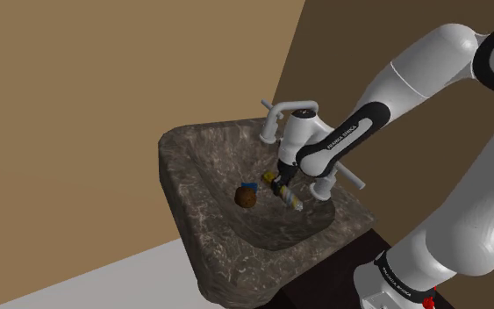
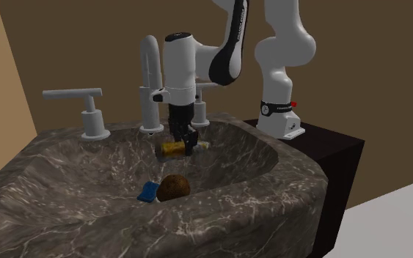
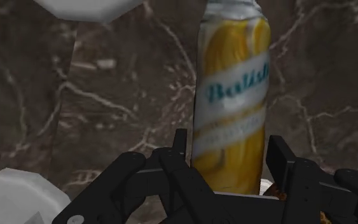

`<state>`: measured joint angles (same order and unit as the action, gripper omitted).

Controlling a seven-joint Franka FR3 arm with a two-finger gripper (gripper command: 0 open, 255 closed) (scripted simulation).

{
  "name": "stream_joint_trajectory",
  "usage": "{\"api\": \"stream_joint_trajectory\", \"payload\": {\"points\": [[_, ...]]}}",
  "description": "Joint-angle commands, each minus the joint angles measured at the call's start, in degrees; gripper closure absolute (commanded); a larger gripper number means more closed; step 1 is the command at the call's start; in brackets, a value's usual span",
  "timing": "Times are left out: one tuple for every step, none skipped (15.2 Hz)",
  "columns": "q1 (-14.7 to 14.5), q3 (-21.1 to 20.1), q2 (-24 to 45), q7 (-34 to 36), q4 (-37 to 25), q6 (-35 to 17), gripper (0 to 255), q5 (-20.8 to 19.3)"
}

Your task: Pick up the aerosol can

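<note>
A yellow aerosol can (image 3: 231, 95) with a white label band lies on its side in the dark marbled sink basin (image 2: 234, 157), just in front of the tap. In the second exterior view the aerosol can (image 2: 170, 149) sits low in the bowl. My black gripper (image 3: 228, 151) comes down on it from above, and its two fingers (image 3: 181, 147) press against the can's lower sides. The gripper (image 2: 185, 142) is shut on the can, close to the basin floor. In the shoulder view the aerosol can (image 1: 289, 197) pokes out below the gripper (image 1: 280, 186).
A brown round object (image 2: 174, 188) and a small blue item (image 2: 148, 192) lie in the basin near its front wall. A white tap spout (image 2: 150, 73) and a lever handle (image 2: 86, 99) stand on the sink's back ledge. The dark stand (image 2: 333, 150) adjoins the sink.
</note>
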<state>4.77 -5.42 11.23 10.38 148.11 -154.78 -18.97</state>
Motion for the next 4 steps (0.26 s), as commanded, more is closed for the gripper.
{"api": "stream_joint_trajectory", "payload": {"points": [[0.3, -0.6, -1.9, -1.1, 0.2, 1.6, 255, 1.3], [0.4, -0.8, -2.8, -1.6, 0.3, 2.4, 255, 2.0], [0.4, -0.8, -2.9, -1.7, 0.3, 2.5, 255, 2.1], [0.4, -0.8, -2.9, -1.7, 0.3, 2.5, 255, 2.1]]}}
